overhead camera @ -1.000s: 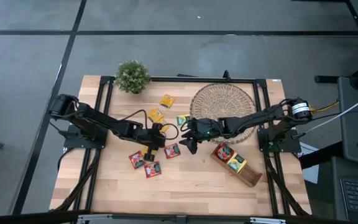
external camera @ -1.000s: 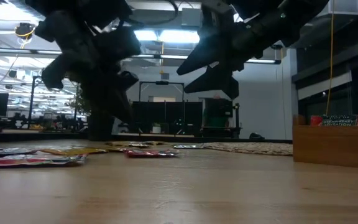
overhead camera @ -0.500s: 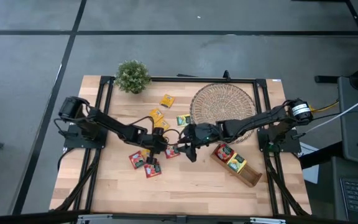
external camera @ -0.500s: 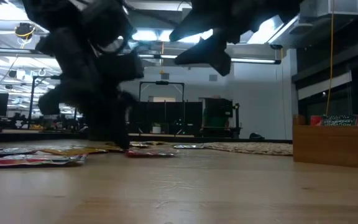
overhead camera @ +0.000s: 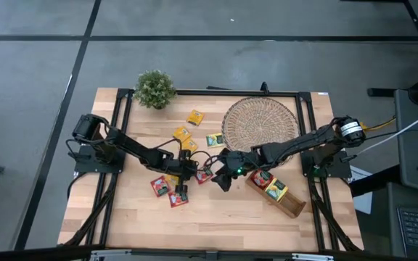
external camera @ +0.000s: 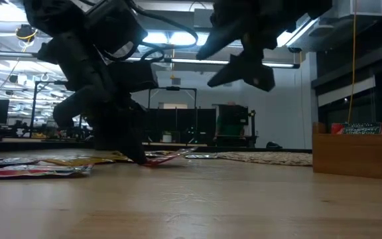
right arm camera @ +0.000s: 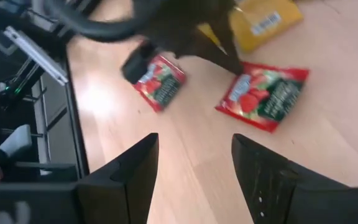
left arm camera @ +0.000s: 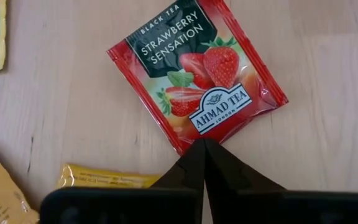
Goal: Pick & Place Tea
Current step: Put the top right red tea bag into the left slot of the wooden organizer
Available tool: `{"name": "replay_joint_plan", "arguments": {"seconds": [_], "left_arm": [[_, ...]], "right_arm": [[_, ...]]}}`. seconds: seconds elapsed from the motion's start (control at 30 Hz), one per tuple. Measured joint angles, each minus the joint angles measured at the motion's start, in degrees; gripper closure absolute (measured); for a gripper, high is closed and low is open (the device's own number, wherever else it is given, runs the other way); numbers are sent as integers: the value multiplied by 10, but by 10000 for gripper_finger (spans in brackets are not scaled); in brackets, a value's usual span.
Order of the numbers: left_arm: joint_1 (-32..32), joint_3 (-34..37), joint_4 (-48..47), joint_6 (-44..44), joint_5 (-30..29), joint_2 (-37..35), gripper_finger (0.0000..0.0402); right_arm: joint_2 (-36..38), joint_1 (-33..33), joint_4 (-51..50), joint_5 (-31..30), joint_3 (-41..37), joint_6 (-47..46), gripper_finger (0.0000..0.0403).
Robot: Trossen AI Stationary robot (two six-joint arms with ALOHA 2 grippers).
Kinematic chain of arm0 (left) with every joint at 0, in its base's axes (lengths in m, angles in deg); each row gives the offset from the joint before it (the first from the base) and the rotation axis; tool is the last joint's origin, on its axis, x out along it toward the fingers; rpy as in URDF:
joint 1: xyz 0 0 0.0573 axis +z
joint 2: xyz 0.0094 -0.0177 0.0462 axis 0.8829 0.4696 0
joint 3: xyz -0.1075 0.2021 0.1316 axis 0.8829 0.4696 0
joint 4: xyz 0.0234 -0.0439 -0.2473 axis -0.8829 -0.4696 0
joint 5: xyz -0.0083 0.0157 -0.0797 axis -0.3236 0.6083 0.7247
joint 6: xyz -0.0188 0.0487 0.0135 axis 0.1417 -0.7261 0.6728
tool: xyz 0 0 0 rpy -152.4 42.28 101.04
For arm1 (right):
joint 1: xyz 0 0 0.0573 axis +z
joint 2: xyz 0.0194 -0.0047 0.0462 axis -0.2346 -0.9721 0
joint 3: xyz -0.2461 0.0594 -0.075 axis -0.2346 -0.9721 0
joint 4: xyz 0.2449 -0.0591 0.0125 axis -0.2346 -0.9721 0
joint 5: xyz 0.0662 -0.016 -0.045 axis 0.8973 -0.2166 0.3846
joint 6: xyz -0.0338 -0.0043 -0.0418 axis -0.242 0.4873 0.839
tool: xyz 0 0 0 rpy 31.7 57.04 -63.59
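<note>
A red strawberry tea sachet lies on the wooden table near its middle. My left gripper is shut, with its tips on the sachet's nearest edge. My right gripper hangs open above the table just right of that sachet, touching nothing. Two more red sachets lie to the left. Yellow sachets and a green one lie farther back. My left gripper sets its shut fingertips on one edge of the red sachet, near a corner, slanting down from the table's left. Whether the edge lies between the fingers I cannot tell. That edge stays on the table and the opposite end is tipped up.
A round woven mat lies at the back right and a small potted plant at the back left. A brown wooden tray holding sachets sits at the right, close to my right arm. Bare wood lies along the near edge.
My left gripper has come down onto the red sachet's edge, staying shut. The sachet's far end has tipped up off the table. My right gripper has drifted toward the near edge, risen a little and rolled, staying open.
</note>
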Motion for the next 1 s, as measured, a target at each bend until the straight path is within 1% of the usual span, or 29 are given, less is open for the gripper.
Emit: {"name": "replay_joint_plan", "arguments": {"seconds": [0.13,0.33,0.63,0.77,1.0], "left_arm": [[-5,1,34,26,-12,2,399],[-5,1,46,63,-19,2,399],[-4,2,55,87,-42,3,399],[-4,2,88,87,-41,3,400],[3,1,84,106,-21,11,399]], "right_arm": [[-19,-29,-15,43,0,-25,199],[-62,-68,-14,105,0,-6,199],[-75,-94,-35,107,0,13,199],[-75,-97,-38,106,0,23,199],[-79,-97,-57,91,0,24,199]]}}
